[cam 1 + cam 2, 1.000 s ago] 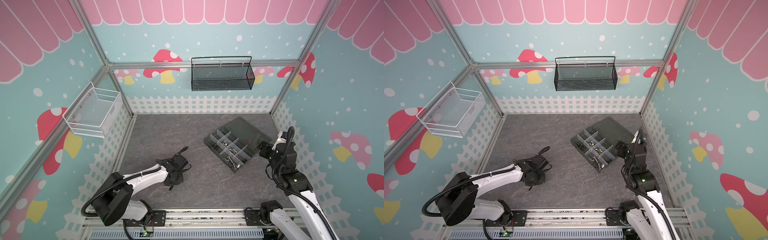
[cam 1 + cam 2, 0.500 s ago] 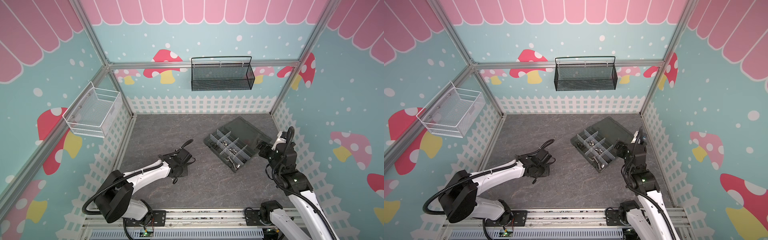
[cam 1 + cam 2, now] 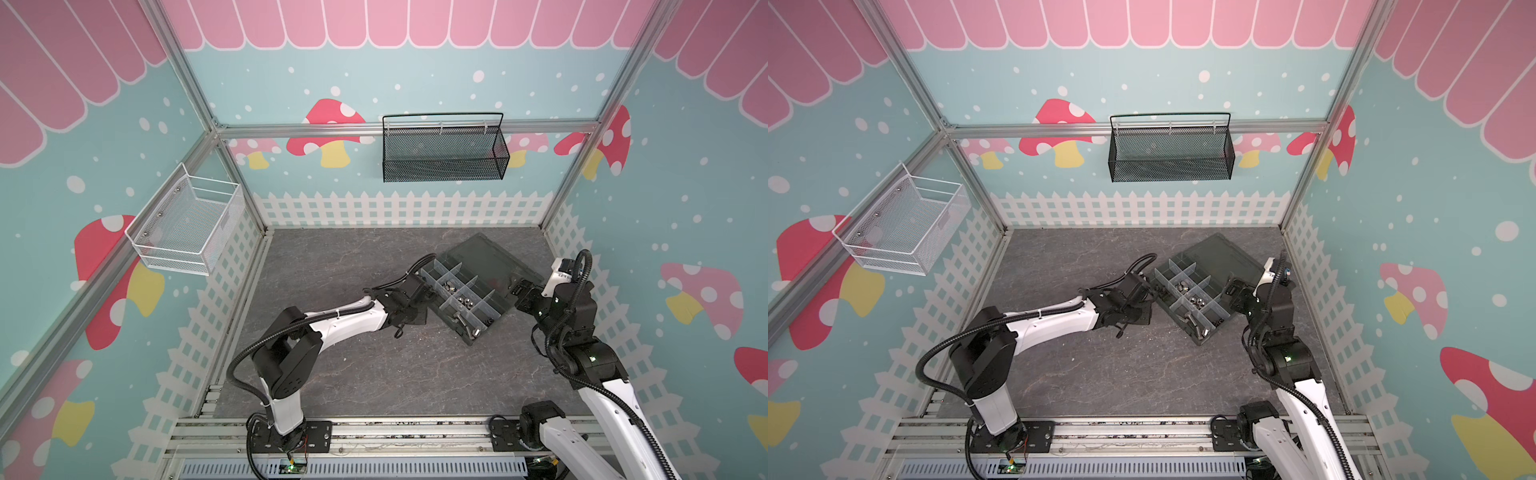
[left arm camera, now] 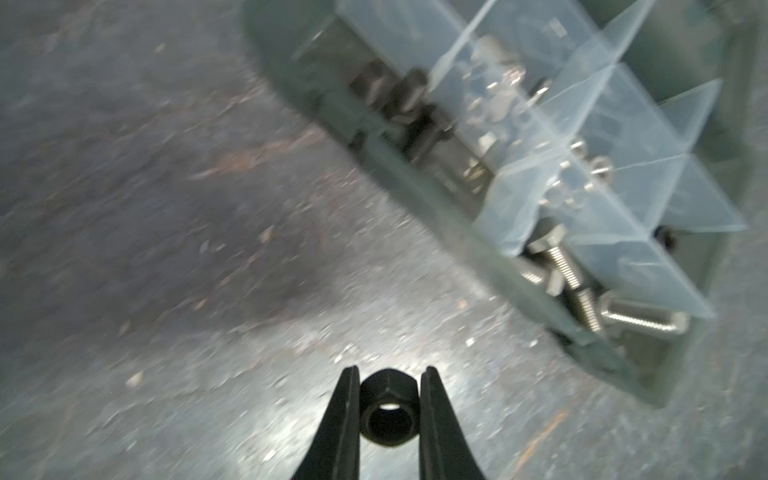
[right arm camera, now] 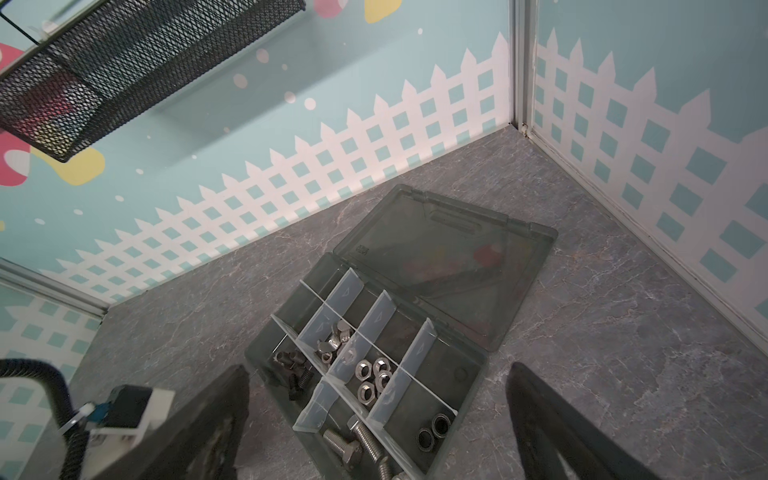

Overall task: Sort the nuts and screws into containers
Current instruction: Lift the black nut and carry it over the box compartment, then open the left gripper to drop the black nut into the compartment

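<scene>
1. The grey marbled table point(image 3: 374, 374) filled the lower middle of both top views.
2. The left arm point(image 3: 345, 320) stretched from the lower left toward the centre. The right arm point(image 3: 569, 303) stood at the right edge of the table.
3. The containers point(image 3: 465, 301), compartments of a dark grey box with pale dividers, lay askew on the table, right of centre in both top views point(image 3: 1192, 299). The lid point(image 3: 492, 262) lay folded open toward the upper right.
4. The right claw point(image 5: 378, 369) hung at the box's right side, fingers spread wide with nothing between them.
5. The left claw point(image 4: 388, 374) was over bare table just left of the box, not above any compartment.
6. Long silver screws point(image 5: 357, 440) lay in the compartment at the box's lower end in the top views. Short black screws point(image 5: 291, 368) sat in a compartment on its left row.
7. Silver nuts point(image 5: 374, 376) were gathered in a middle compartment, and two black nuts point(image 5: 434, 430) lay in a compartment next to them on the right row.
8. The left claw pinched a single black nut point(image 4: 387, 409) between its fingertips, the hole facing the wrist camera.
</scene>
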Controlling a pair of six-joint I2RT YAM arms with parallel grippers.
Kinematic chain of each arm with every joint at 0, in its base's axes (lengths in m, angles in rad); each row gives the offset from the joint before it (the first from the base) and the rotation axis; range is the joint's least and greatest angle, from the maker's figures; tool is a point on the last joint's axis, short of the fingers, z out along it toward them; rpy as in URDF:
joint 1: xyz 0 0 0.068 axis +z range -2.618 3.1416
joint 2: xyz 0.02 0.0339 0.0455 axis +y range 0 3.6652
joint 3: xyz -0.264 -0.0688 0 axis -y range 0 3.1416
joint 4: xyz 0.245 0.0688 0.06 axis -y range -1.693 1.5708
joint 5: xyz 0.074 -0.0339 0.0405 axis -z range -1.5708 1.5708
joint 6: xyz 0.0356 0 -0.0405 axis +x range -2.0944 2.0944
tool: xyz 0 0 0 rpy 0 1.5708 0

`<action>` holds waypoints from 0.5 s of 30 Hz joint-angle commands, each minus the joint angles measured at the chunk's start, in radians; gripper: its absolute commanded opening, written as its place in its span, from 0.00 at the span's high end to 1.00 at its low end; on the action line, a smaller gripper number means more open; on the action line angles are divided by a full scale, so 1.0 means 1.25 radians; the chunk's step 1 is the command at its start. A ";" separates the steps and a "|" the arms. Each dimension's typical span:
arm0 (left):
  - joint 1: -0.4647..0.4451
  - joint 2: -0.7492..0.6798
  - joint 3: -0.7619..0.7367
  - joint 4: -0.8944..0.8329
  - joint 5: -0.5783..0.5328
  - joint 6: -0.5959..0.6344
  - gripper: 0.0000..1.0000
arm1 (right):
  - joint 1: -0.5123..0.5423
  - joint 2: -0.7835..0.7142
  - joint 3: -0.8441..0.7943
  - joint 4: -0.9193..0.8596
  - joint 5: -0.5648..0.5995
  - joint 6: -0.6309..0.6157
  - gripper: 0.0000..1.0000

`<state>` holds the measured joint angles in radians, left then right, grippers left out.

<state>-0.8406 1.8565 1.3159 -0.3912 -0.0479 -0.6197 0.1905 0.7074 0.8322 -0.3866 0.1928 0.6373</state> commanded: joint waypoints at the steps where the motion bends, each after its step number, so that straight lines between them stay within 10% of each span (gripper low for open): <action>1: -0.021 0.069 0.099 0.058 0.061 0.017 0.88 | -0.002 -0.008 0.032 0.026 -0.024 0.006 0.03; 15: -0.068 0.321 0.410 0.102 0.213 -0.025 0.86 | -0.002 -0.056 0.020 0.031 -0.002 0.024 0.02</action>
<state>-0.9104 2.2284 1.7775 -0.2836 0.1715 -0.6319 0.1905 0.6464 0.8486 -0.3653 0.1814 0.6483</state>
